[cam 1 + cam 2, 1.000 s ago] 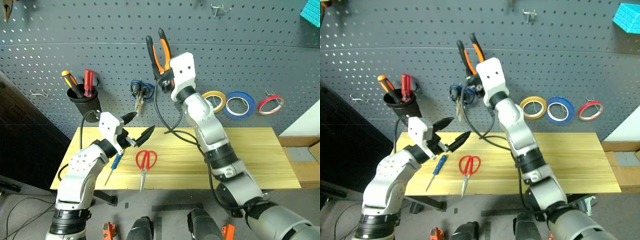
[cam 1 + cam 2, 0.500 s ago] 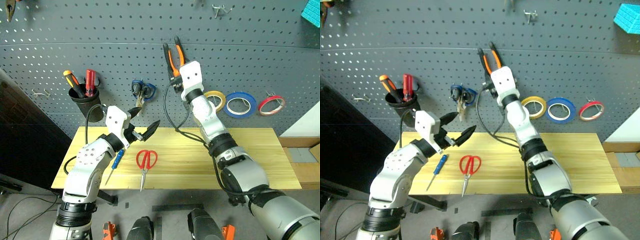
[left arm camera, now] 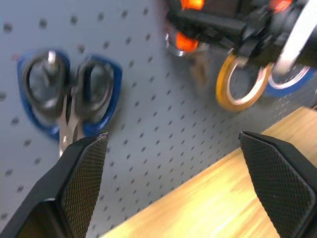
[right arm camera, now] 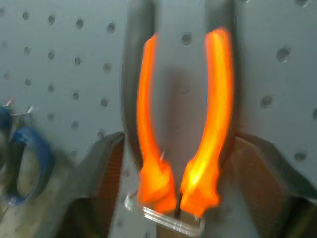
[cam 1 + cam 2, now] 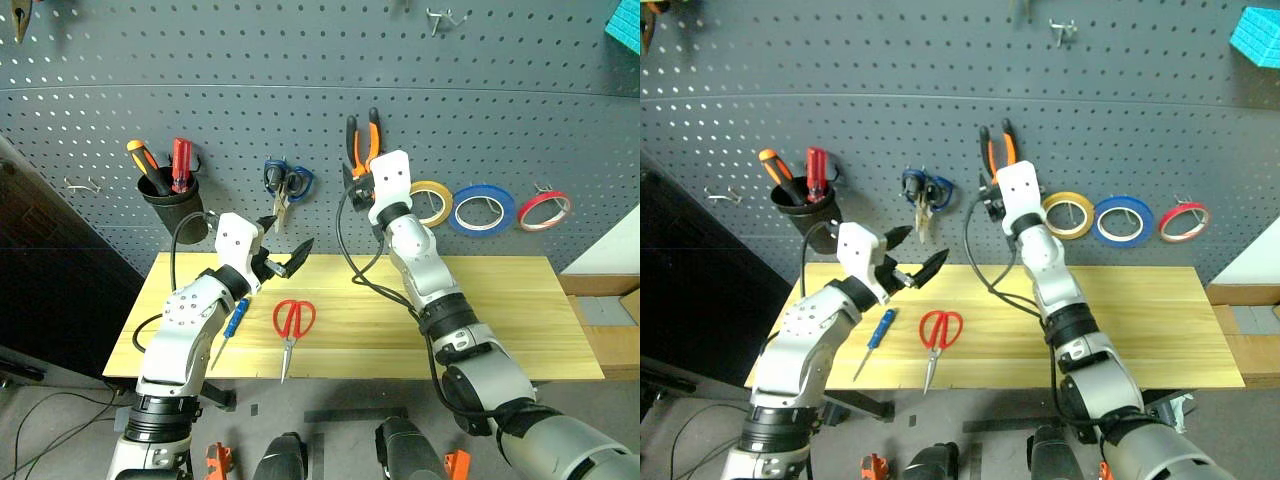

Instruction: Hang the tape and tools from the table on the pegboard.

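We see the right gripper (image 5: 358, 172) raised against the pegboard (image 5: 300, 80), its fingers (image 4: 101, 168) standing on either side of the pliers (image 5: 362, 140) with a gap showing between each finger and the orange-and-black handles, so we read them as released, though we cannot tell for sure whether a pad brushes a handle. The pliers stand upright with handles up, their lower end at a small metal hook (image 4: 163, 218) on the board. Just right of them the yellowish tape (image 5: 428, 202) hangs on the pegboard, beside a blue tape ring (image 5: 481, 208) and a red tape ring (image 5: 542, 209). The left gripper (image 5: 285, 256) hovers above the table (image 5: 500, 300) with its fingers (image 3: 81, 173) spread wide and nothing between them, facing the hanging blue-handled scissors (image 5: 283, 187). On the table lie the red-handled scissors (image 5: 291, 325) and, to their left, the blue-handled screwdriver (image 5: 232, 330). A black cup (image 5: 170, 205) on the board holds two more screwdrivers (image 5: 165, 165).
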